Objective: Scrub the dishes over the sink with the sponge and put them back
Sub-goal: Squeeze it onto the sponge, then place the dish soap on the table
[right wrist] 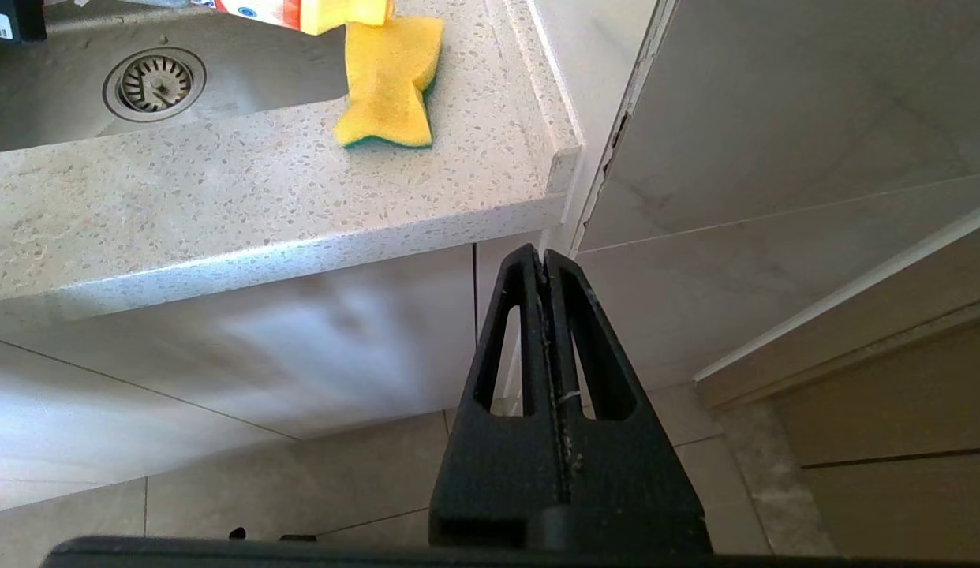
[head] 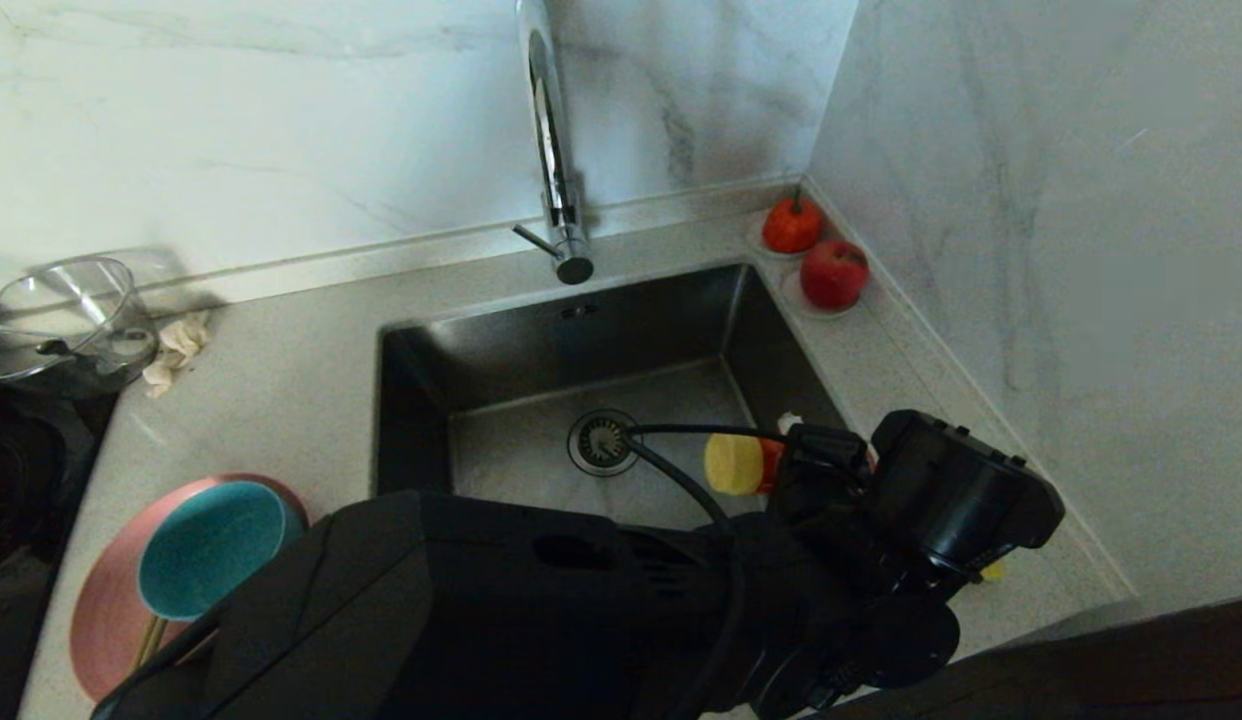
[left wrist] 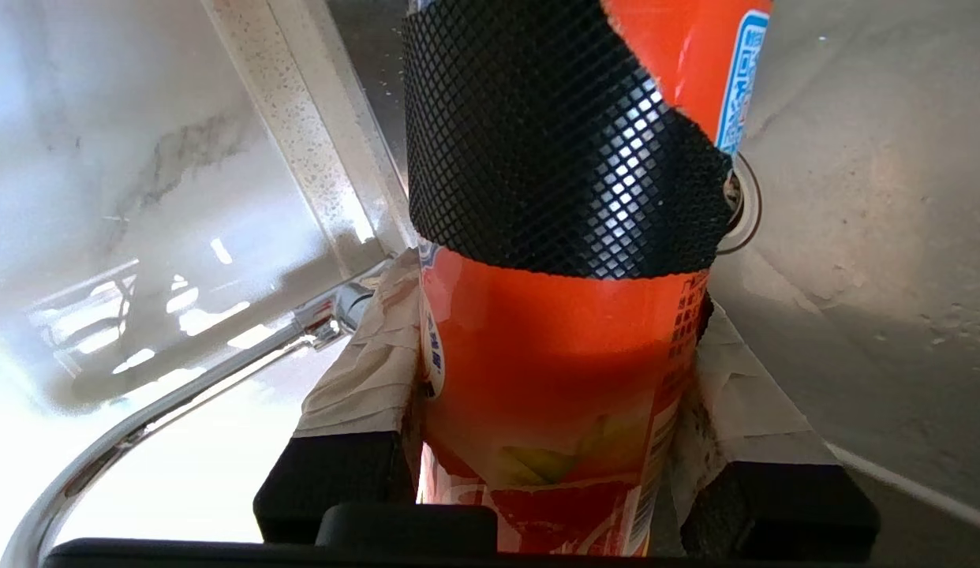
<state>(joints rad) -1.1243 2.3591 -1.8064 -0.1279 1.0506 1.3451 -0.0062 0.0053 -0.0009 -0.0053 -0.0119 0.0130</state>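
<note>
My left gripper is shut on an orange bottle that has a black mesh sleeve. It holds the bottle lying level over the right side of the sink. The head view shows the bottle's yellow end near the drain strainer. The yellow sponge, green face down, lies on the counter at the sink's front right corner. Left of the sink, the teal bowl sits on the pink plate with wooden sticks. My right gripper hangs shut and empty below the counter edge.
The chrome tap rises behind the sink. Two saucers with red fruit stand in the back right corner by the wall. A clear jug and a crumpled cloth are at the back left. My left arm covers the sink's front rim.
</note>
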